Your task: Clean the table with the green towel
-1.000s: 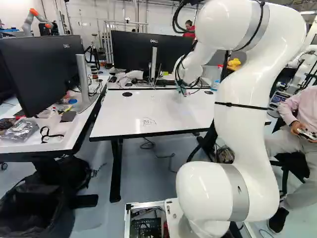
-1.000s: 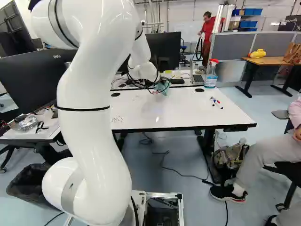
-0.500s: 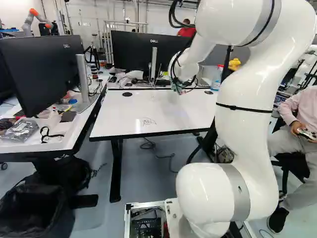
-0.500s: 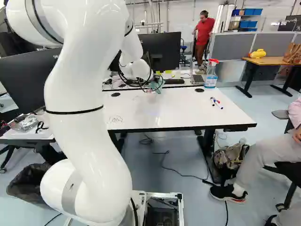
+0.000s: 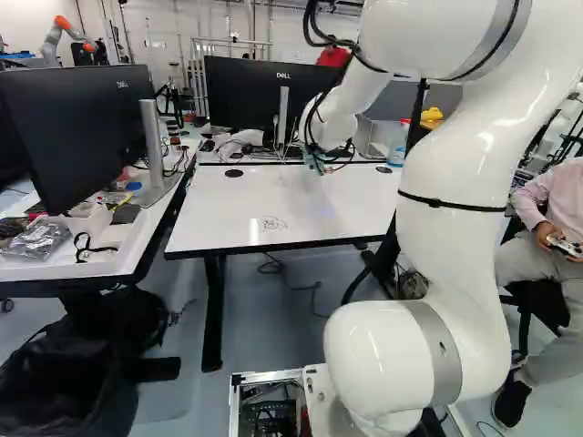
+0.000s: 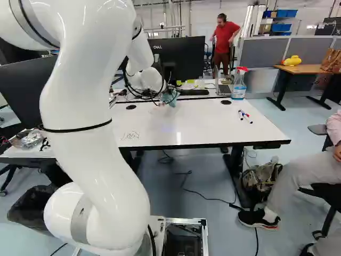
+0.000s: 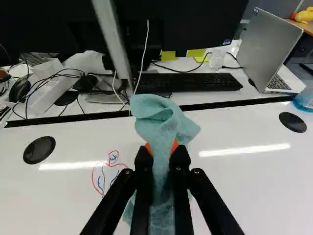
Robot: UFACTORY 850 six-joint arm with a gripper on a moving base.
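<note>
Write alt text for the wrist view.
A black end effector grips a crumpled green towel over a white table marked with a red and blue drawing. Beyond the table's far edge are a black keyboard, a dark monitor and an open laptop.

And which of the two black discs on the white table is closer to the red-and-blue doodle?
The disc farther from the spray bottle: it lies near the doodle, whereas the other disc sits by that bottle.

White table (image 6: 200, 127), two black discs (image 7: 39, 150) toward far side, spray bottle (image 6: 238, 89) by one, loose pens (image 6: 246, 117), red-and-blue doodle (image 7: 93, 178), dark scribble (image 5: 273, 223).
</note>
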